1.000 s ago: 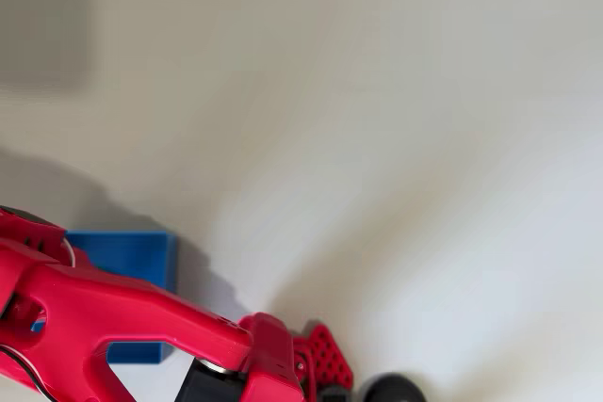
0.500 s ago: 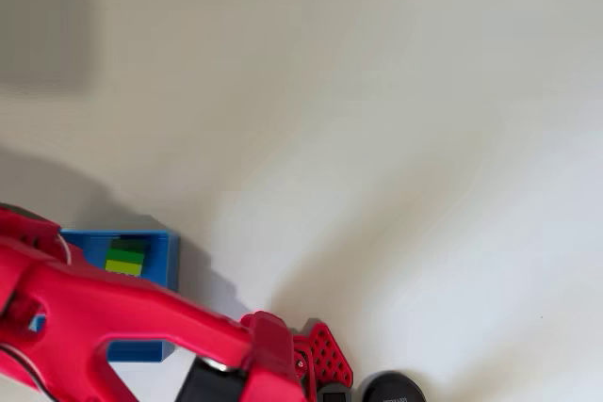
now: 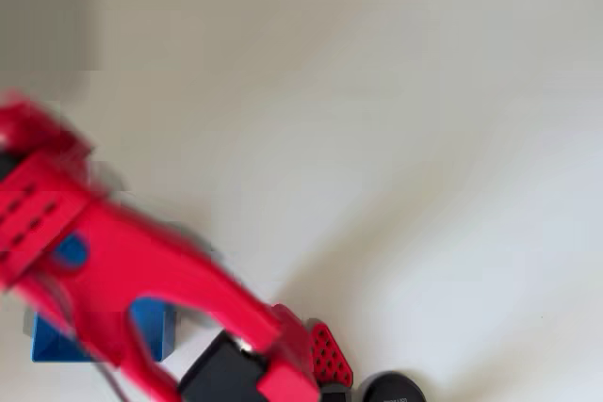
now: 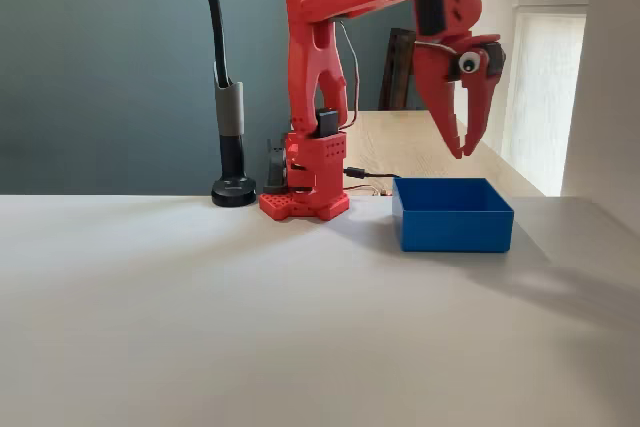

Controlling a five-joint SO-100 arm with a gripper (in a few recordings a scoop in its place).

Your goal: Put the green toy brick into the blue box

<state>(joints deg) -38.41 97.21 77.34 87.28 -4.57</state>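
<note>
We see a red robot arm (image 4: 320, 97) on a white counter (image 4: 200, 317), its claw (image 4: 468, 147) raised above the blue box (image 4: 452, 217), fingers pointing down and nearly pressed together, empty, the green toy brick hidden from us.

Red arm (image 4: 330, 7), black motors, googly-eyed hand (image 4: 464, 150).

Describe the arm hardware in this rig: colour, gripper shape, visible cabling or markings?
Arm is red printed plastic on a perforated red base, with black servo blocks at the joints. The gripper has two tapered, pointed red fingers and a googly eye stuck near their root. Thin cables loop along the upper arm and trail from the base.
</note>
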